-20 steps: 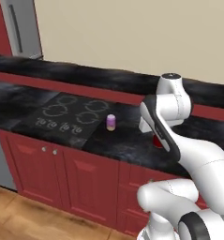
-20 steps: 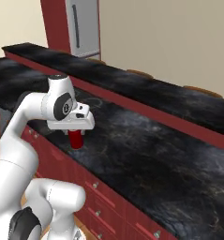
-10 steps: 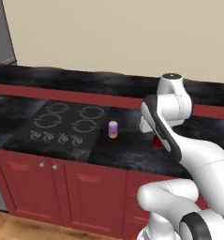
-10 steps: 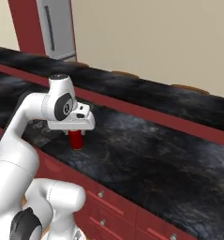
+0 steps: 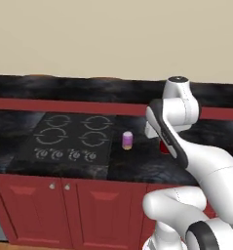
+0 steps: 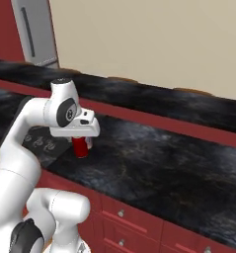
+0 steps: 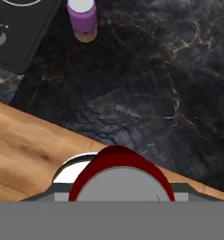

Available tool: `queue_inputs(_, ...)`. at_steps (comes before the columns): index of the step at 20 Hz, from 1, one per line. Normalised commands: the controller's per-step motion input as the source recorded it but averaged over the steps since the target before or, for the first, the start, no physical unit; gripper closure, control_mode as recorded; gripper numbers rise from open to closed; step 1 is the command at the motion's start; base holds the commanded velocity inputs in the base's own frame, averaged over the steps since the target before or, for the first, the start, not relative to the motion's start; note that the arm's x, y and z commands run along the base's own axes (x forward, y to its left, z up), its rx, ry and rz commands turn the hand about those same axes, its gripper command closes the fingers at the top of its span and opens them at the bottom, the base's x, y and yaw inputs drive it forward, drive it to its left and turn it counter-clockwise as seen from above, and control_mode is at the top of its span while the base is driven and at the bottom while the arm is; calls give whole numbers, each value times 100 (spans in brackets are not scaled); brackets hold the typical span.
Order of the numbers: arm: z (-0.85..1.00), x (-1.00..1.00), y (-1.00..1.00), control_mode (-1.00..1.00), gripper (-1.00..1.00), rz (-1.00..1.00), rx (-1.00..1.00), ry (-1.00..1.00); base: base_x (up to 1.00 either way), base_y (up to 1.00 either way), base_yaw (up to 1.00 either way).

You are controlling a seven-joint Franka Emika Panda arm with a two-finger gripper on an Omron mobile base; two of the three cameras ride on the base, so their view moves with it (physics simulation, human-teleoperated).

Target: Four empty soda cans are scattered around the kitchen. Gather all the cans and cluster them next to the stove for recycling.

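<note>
We see little of the red can [image 6: 80, 147]: the hand covers its top, and our own arm hides most of it in the left base view.

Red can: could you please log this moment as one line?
gripper: shut on red can | above counter | purple can: beside stove

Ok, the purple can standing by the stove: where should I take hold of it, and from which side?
Grip the purple can round its mid-body, coming straight down with a finger on each side. It stands upright on the counter beside the flat stove, with nothing crowding it. The gripper is shut on the red can, so free that first.
</note>
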Motion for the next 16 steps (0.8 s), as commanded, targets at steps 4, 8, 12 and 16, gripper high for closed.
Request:
queue_inputs(4,0,0,0,100,100,0,0,0,39,8,-28)
queue_inputs(8,0,0,0,100,100,0,0,0,36,4,-27)
queue_inputs(12,0,0,0,100,100,0,0,0,43,28,-24)
queue_inputs(16,0,0,0,100,100,0,0,0,48,37,-20)
